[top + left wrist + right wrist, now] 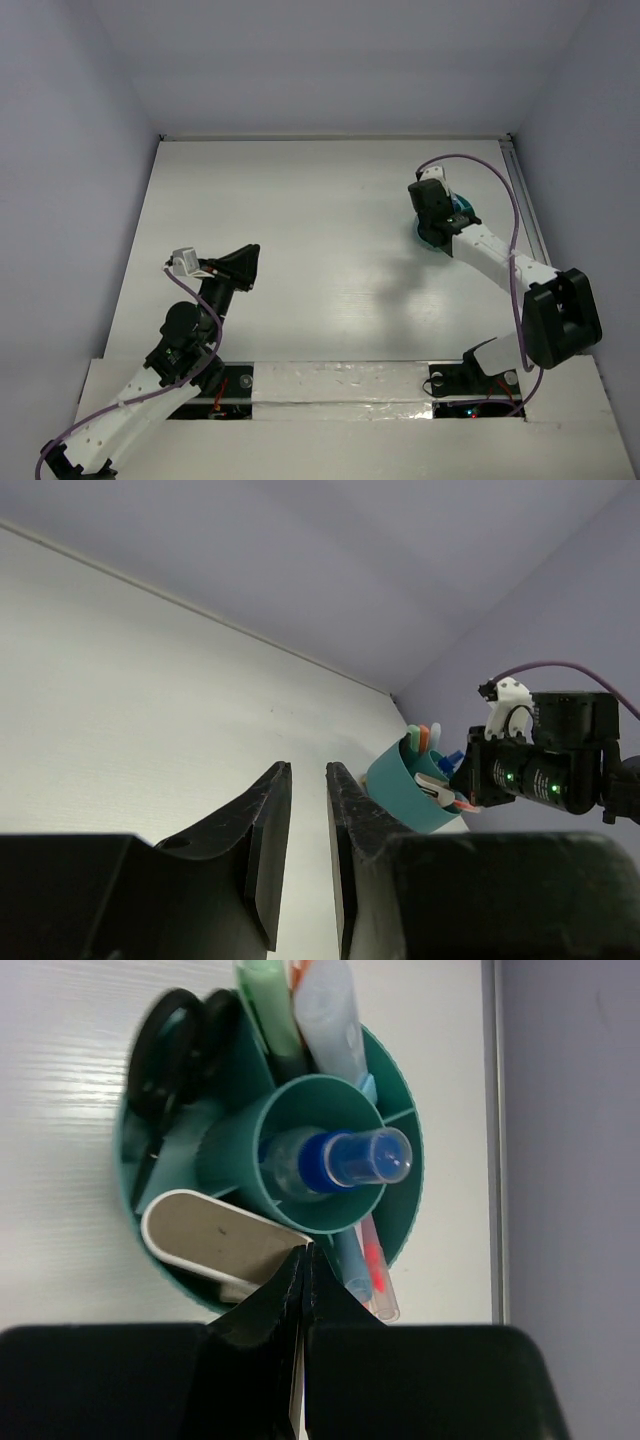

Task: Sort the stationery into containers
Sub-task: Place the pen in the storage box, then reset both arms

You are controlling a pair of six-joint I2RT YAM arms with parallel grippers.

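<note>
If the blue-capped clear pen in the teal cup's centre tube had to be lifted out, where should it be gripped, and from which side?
Grip the blue-capped clear pen at its top end, which stands clear above the centre tube, coming straight down from above. The tube walls ring the lower barrel, so side approaches are likely blocked.

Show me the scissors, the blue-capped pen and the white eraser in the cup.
scissors (150,1065): right wrist view, on the black handle.
blue-capped pen (345,1158): right wrist view, on the blue cap.
white eraser (210,1238): right wrist view, on its flat face.
</note>
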